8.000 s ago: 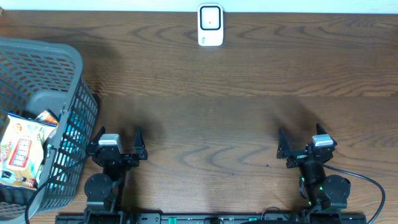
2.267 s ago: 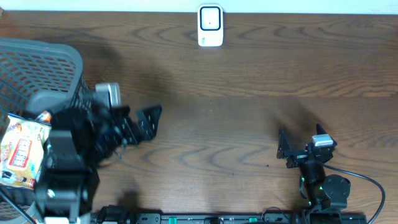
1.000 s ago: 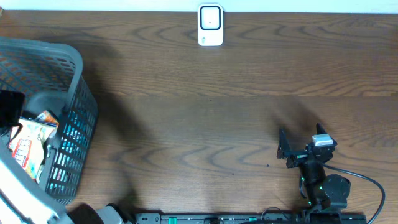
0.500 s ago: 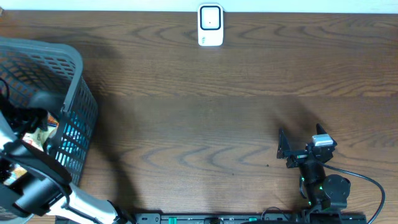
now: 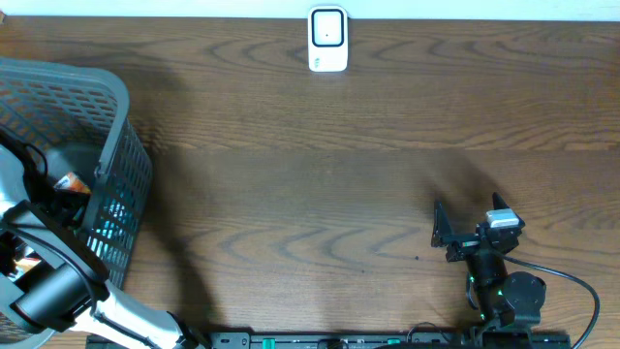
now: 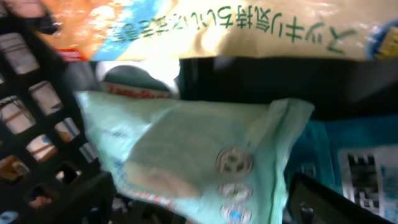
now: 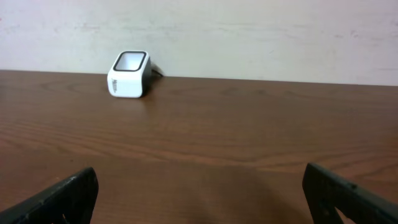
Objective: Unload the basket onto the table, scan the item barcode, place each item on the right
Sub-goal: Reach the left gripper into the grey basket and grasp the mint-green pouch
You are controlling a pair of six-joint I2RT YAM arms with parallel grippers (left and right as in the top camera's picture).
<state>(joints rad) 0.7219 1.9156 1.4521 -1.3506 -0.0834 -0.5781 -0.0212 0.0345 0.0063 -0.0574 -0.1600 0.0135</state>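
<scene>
Reaching over from the open counter point(image 5: 320, 194), my left arm point(image 5: 53, 291) has dropped into the grey basket point(image 5: 118, 116) at the far left, while the right arm has not budged. On the left wrist camera the left fingers point(image 6: 93, 199) are spread wide, one at each lower corner, with a pale green packet point(image 6: 199, 149) lying between them. I can't tell whether either finger touches it. An orange and cream packet point(image 6: 217, 28) with printed lettering lies above it in that view. A teal pack point(image 6: 367, 165) with a printed code sits just beside it on the right. Basket mesh crowds the left finger. From overhead my arm hides most of the contents. The right fingers point(image 5: 439, 221) stand spread near the counter's front edge, well apart from the white scanner point(image 5: 327, 41) at the back.
</scene>
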